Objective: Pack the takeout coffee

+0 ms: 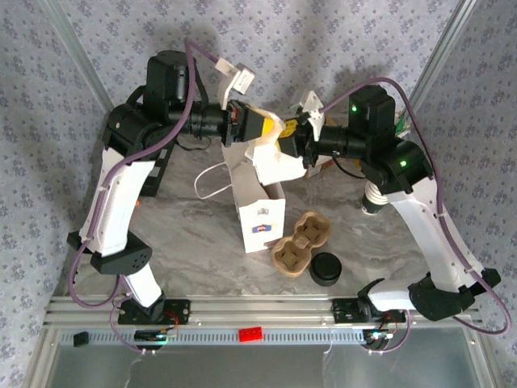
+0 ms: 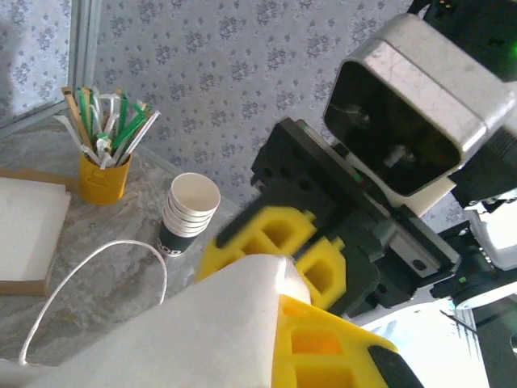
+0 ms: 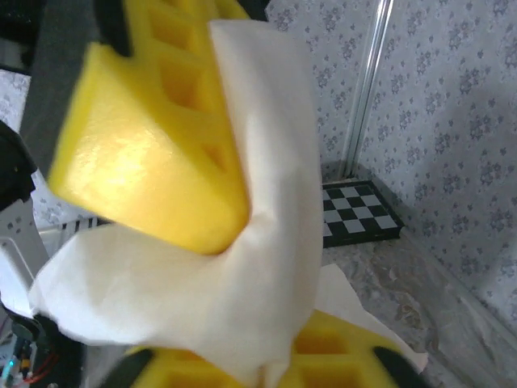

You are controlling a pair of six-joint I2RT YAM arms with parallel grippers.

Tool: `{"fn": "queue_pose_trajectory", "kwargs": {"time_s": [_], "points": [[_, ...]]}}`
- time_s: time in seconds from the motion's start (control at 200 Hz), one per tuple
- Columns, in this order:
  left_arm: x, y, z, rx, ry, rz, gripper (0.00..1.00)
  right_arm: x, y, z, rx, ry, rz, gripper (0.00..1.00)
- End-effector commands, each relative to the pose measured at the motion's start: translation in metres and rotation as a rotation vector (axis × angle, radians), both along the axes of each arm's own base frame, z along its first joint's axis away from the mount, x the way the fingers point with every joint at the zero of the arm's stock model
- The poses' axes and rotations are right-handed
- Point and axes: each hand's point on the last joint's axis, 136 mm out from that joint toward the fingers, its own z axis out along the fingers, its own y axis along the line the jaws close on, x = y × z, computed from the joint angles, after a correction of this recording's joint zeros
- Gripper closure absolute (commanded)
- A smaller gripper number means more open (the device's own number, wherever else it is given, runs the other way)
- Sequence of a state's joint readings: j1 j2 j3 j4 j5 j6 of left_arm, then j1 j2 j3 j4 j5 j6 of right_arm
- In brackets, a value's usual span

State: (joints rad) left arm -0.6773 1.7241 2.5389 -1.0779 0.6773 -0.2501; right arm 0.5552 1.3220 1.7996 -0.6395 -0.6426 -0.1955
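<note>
Inspector: Status of the bag (image 1: 260, 206), please.

Assessor: Upright on the table (image 1: 186, 242), middle of the work area, label facing the arm bases. The mouth is up and both arms meet above it, holding a white napkin.

Inspector: Grippers?

Assessor: The left gripper (image 1: 266, 128) is pressed together on the napkin above the bag. The right gripper (image 1: 289, 145) pinches the same napkin; the right wrist view shows a fold of white paper wedged between its yellow fingers (image 3: 145, 162). The two grippers sit very close together.

Inspector: Purpose of that hold?

Assessor: In my judgement, to pass the napkin between the grippers over the bag. The mouth looks open already.

Inspector: Items to pack?

Assessor: The cup carrier (image 1: 300, 242) lies just beside the bag's right foot, both wells empty. A black lid (image 1: 326, 268), as it appears, sits at the carrier's near end. The cups (image 2: 187, 214) stand stacked at the back right.

Inspector: Surroundings and obstructions?

Assessor: A stirrer pot (image 2: 103, 174) and napkins (image 2: 24, 234) stand by the back wall, clear of the work. The handle (image 1: 208, 179) droops on the bag's left. Both grippers are committed to the napkin, so neither is free to fetch, and the right arm lies between the cups and the bag. Thin paper may tear if pulled hard.
</note>
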Motion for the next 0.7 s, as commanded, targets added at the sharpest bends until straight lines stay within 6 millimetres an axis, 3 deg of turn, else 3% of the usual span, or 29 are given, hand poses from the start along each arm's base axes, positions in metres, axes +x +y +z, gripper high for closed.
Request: {"fn": "queue_pose_trajectory", "kwargs": {"time_s": [0.0, 0.05, 0.155, 0.31, 0.37, 0.465, 0.555, 0.695], "points": [[-0.003, 0.015, 0.022, -0.033, -0.084, 0.042, 0.92, -0.012, -0.006, 0.012, 0.054, 0.067, -0.017, 1.00], [-0.001, 0.018, 0.026, -0.042, -0.091, 0.063, 0.73, -0.010, -0.008, 0.012, 0.062, 0.098, -0.046, 1.00], [0.004, 0.032, 0.037, -0.054, -0.110, 0.157, 0.59, 0.006, -0.023, 0.005, 0.069, 0.221, -0.201, 1.00], [0.017, 0.079, 0.036, -0.040, -0.073, 0.437, 0.44, 0.034, -0.041, -0.007, 0.134, 0.443, -0.452, 1.00], [0.020, 0.099, 0.025, -0.033, -0.030, 0.559, 0.41, 0.040, -0.040, -0.007, 0.171, 0.488, -0.495, 1.00], [0.022, 0.125, -0.002, -0.058, 0.079, 0.714, 0.40, 0.039, -0.021, 0.003, 0.224, 0.494, -0.494, 1.00], [0.019, 0.142, -0.035, -0.078, 0.181, 0.810, 0.41, 0.038, -0.002, 0.009, 0.260, 0.495, -0.500, 1.00], [0.013, 0.156, -0.082, -0.084, 0.313, 0.897, 0.46, 0.041, 0.029, -0.004, 0.241, 0.487, -0.485, 1.00]]}}
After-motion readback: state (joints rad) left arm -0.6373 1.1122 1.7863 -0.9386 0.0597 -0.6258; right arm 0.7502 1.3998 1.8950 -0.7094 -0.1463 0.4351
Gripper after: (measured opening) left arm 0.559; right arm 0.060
